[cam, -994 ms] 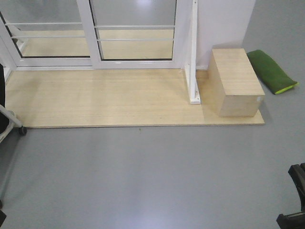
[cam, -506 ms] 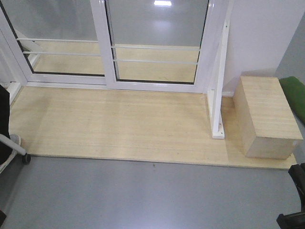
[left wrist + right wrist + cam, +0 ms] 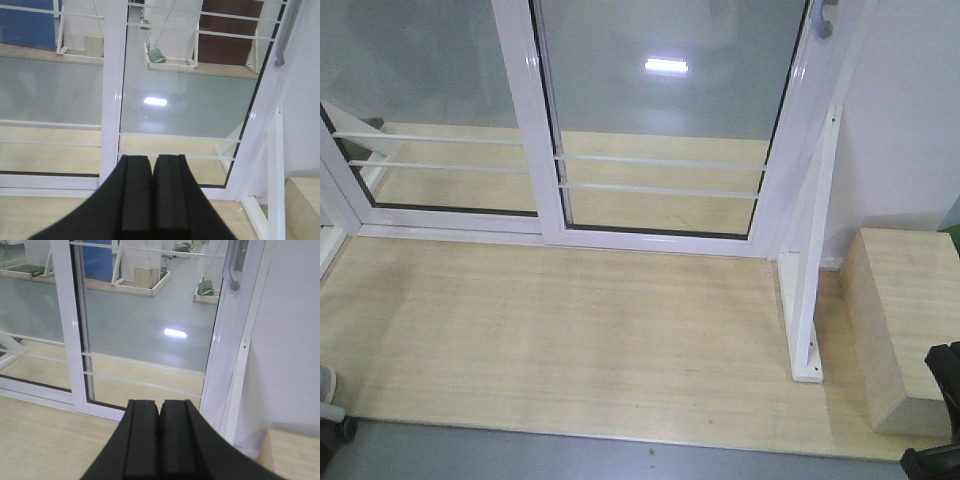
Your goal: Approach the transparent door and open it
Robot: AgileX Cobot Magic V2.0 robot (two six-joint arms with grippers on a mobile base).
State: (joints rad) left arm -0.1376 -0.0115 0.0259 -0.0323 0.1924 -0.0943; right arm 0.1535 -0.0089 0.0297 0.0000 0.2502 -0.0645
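Observation:
The transparent door (image 3: 660,120) is the right-hand glass panel in a white frame, crossed low down by two thin white bars. It stands closed, straight ahead on the far side of the wooden platform. Its grey handle (image 3: 823,18) shows at the top right edge, and appears too in the left wrist view (image 3: 282,45) and the right wrist view (image 3: 232,270). My left gripper (image 3: 151,159) is shut and holds nothing, short of the door (image 3: 190,100). My right gripper (image 3: 159,402) is also shut and empty, facing the door (image 3: 150,325) and left of the handle.
A pale wooden platform (image 3: 570,340) lies before the door. A similar glass panel (image 3: 420,90) without a handle stands on the left. A white angled brace (image 3: 815,280) and a wooden box (image 3: 905,300) stand at the right by the white wall (image 3: 910,120). A chair caster (image 3: 332,425) shows bottom left.
The whole view has moved forward toward the door. The panels now fill the upper frame, the handle has come into sight, and the green cushion has almost left the view.

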